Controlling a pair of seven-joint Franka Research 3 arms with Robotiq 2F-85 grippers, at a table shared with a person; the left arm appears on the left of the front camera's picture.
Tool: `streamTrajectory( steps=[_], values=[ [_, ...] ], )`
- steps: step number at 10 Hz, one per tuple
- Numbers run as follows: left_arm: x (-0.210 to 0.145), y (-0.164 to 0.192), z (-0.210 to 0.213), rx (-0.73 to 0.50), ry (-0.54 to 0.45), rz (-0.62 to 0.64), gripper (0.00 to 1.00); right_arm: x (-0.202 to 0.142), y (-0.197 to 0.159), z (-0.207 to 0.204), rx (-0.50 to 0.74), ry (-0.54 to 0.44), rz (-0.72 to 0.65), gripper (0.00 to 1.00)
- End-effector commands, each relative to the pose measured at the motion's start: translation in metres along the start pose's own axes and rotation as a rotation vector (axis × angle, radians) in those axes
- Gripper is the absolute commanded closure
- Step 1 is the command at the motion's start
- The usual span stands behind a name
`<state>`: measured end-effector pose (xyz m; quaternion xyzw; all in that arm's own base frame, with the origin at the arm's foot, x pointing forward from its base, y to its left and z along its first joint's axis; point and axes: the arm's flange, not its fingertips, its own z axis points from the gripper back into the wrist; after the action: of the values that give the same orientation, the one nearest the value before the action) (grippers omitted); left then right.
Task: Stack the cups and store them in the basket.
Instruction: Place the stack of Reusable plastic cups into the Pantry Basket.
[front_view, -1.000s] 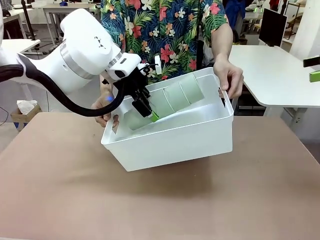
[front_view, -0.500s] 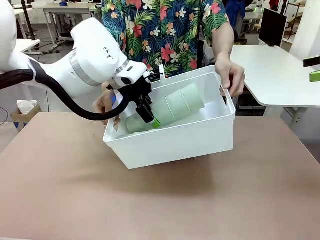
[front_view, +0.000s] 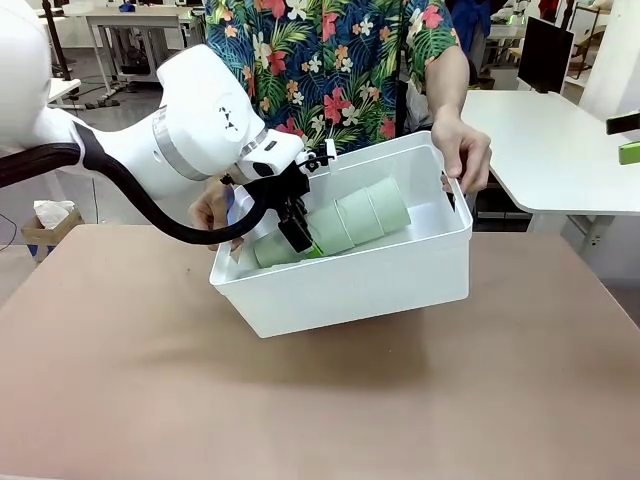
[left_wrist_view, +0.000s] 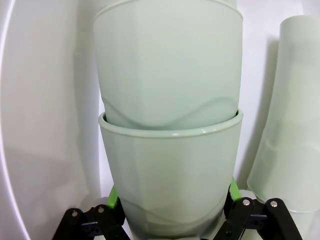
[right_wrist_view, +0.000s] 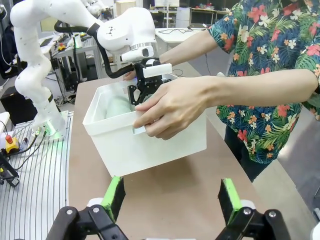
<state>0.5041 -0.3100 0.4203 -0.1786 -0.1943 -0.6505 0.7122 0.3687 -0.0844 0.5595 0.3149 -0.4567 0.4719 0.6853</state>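
Left wrist view: the left claw (left_wrist_view: 170, 212) pinches the stacked cups (left_wrist_view: 170, 150) by the outermost cup's wall, inside the basket (front_view: 400, 275) a person's hands (front_view: 462, 150) tilt above the worktop (front_view: 300, 400). Light, smooth, slightly flexible plastic; grip mid-wall gently. Right claw (right_wrist_view: 170, 200) gapes empty.

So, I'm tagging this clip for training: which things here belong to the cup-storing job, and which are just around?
Part of the job:
- stack of cups, lying in the basket, held by the left gripper
- basket, tilted, held up by the person's hands

Just around:
- white desk behind
- cardboard box on the floor
- right gripper, open, holding nothing
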Motion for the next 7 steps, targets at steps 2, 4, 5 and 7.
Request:
streamTrajectory(
  steps=[2,4,5,7],
  values=[
    [0.015,0.003,0.007,0.030,0.005,-0.014,0.00,0.004,-0.002,0.000,-0.002,-0.024,-0.002,0.00],
    [0.017,0.001,0.012,0.020,-0.002,-0.015,0.00,0.004,-0.002,0.000,-0.002,-0.024,-0.002,0.00],
    [0.018,-0.002,0.016,0.009,-0.006,-0.016,0.00,0.004,-0.002,0.000,-0.002,-0.024,-0.002,0.00],
    [0.023,-0.018,0.037,0.011,0.017,-0.029,0.00,0.004,-0.002,0.000,-0.002,-0.024,-0.002,0.00]
  ],
)
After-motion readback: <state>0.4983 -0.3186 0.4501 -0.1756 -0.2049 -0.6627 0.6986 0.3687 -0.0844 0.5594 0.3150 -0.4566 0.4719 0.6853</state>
